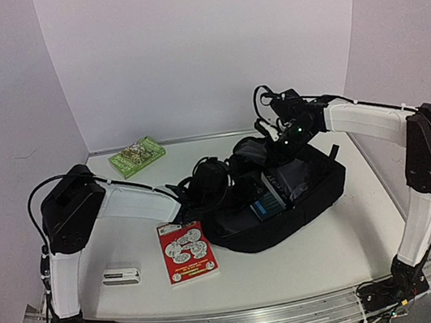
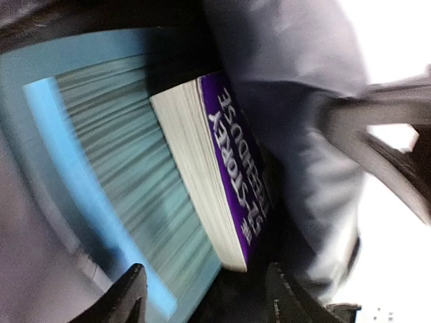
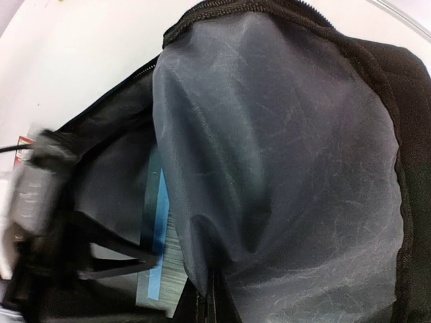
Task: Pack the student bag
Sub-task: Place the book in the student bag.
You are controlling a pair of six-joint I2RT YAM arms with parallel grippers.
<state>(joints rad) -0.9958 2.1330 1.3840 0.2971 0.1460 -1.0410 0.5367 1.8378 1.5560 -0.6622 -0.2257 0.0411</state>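
The student bag (image 1: 304, 201), a large black backpack, lies open right of centre on the table. My right gripper (image 1: 284, 139) is shut on its flap's grey lining (image 3: 283, 168) and holds it up; the fingers (image 3: 202, 306) pinch the fabric. My left gripper (image 1: 212, 180) is at the bag's mouth, open, its fingers (image 2: 131, 296) apart. Just beyond the tips, inside the bag, a purple-covered book (image 2: 236, 168) rests on a teal and blue book (image 2: 121, 155), also seen from above (image 1: 269, 200) and in the right wrist view (image 3: 160, 262).
A red booklet (image 1: 187, 250) lies left of the bag. A small white item (image 1: 121, 275) lies further left near the front. A green packet (image 1: 137, 156) sits at the back left. White walls enclose the table.
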